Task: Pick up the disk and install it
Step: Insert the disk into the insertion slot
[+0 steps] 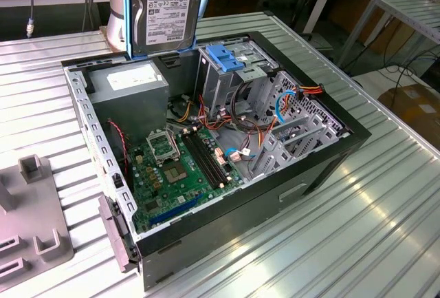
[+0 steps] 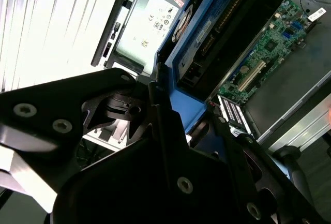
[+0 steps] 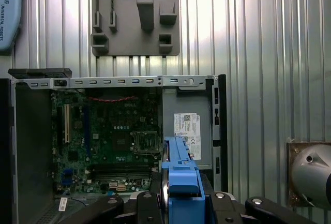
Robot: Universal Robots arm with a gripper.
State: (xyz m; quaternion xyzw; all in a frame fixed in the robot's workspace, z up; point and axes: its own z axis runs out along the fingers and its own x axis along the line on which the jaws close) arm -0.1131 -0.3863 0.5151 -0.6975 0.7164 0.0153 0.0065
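I have the silver rectangular metal disk (image 1: 163, 9), with its white label and blue plastic bracket, hanging upright at the upper middle of the exterior view. It is above the far edge of the open black computer case (image 1: 330, 150) and clear of it. In the first wrist view the black gripper (image 3: 180, 193) is clamped on the bracket's blue edge, with a finger on either side.

In the exterior view, the grey power supply box (image 1: 127, 88) sits just below the disk. The blue plastic latch (image 1: 223, 57) tops the metal drive cage toward the exterior view's right. The green motherboard (image 1: 179, 167) lies on the case floor. The case rests on a ribbed silver metal table (image 1: 371, 229), and a grey fixture plate (image 1: 34, 229) is at the lower left.
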